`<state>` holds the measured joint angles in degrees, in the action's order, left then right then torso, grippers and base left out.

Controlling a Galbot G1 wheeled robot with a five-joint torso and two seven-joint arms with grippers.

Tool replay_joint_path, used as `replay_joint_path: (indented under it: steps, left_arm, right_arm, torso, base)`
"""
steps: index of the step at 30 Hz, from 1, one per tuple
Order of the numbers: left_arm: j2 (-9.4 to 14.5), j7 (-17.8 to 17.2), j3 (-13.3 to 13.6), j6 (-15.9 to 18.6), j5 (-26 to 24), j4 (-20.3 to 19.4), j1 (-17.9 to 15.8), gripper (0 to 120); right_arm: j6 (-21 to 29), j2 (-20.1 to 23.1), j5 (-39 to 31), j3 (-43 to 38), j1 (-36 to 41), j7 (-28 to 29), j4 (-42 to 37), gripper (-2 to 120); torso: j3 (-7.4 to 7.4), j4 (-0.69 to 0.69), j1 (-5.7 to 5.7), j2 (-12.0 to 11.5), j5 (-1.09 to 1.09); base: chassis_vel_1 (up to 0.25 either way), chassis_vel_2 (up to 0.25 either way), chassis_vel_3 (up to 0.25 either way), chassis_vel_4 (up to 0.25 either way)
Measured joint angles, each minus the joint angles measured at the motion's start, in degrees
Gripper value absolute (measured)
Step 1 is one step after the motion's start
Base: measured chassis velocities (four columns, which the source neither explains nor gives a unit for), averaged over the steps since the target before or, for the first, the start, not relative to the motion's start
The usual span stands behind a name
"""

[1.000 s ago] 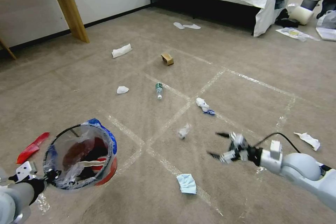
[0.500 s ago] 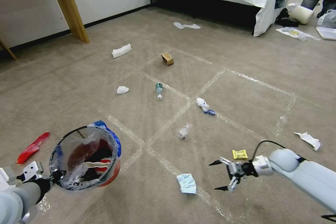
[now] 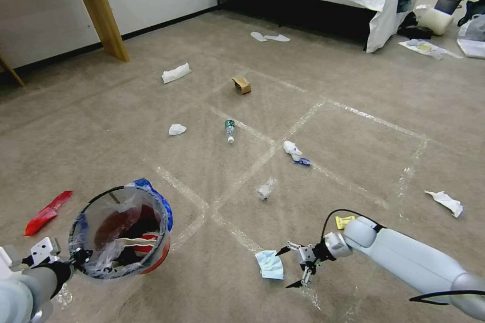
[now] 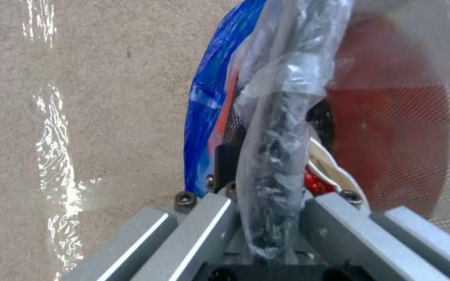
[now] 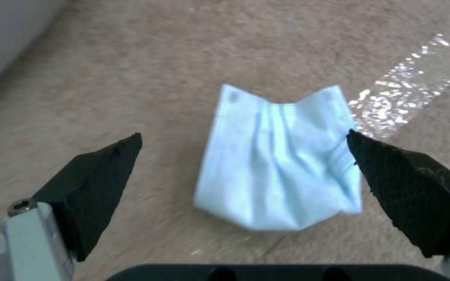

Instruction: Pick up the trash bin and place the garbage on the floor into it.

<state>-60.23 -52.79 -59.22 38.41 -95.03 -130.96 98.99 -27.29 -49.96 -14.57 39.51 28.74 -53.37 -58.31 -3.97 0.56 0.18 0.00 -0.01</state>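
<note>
Head view: left gripper [image 3: 76, 257] jaws clamped on trash bin [image 3: 121, 234] rim; right gripper [image 3: 293, 267] jaws apart beside face mask [image 3: 269, 264].

Head view looks down across floor [image 3: 328, 86]; wrist views sit close: left on trash bin [image 4: 391, 128], right on blue mask [image 5: 279, 164].

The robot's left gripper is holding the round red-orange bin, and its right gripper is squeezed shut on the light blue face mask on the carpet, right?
Not quite. The right gripper is open: the right wrist view shows its black fingertips spread on either side of the light blue face mask, not touching it. The rest is right: the left gripper holds the round red-orange bin by its rim.
</note>
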Motion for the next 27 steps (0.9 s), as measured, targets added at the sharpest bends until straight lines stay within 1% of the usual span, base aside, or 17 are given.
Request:
replay_joint_path:
  steps: [1, 3, 6, 16, 27]
  left_arm:
    - [0.0, 0.0, 0.0, 0.0, 0.0, 0.0, 0.0, 0]
    - [0.0, 0.1, 0.0, 0.0, 0.1, 0.4, -0.1, 0]
    - [0.0, 0.2, 0.0, 0.0, 0.1, 0.5, -0.3, 0]
    - [0.4, 0.4, -0.1, -0.1, 0.1, 0.7, -0.4, 0]
    - [0.0, 0.6, 0.0, -0.2, 0.4, 0.3, -0.2, 0]
  right_arm:
    - [0.0, 0.0, 0.0, 0.0, 0.0, 0.0, 0.0, 100]
    - [0.0, -1.0, 0.6, 0.5, 0.0, 3.2, 0.9, 100]
    - [0.1, -1.6, 1.2, 1.0, 0.0, 4.7, 1.4, 100]
    - [0.3, -3.6, 2.1, 1.7, 0.0, 6.3, 3.5, 100]
    - [0.4, -5.4, 3.3, 1.8, 0.0, 8.1, 5.6, 100]
  torso:
    - [0.0, 0.0, 0.0, 0.0, 0.0]
    - [0.0, 0.0, 0.0, 0.0, 0.0]
    - [0.0, 0.0, 0.0, 0.0, 0.0]
    - [0.0, 0.0, 0.0, 0.0, 0.0]
    - [0.0, -0.01, 0.0, 0.0, 0.01]
  base:
    - [0.0, 0.0, 0.0, 0.0]
    - [0.0, 0.0, 0.0, 0.0]
    - [0.0, 0.0, 0.0, 0.0]
    - [0.0, 0.0, 0.0, 0.0]
    - [0.0, 0.0, 0.0, 0.0]
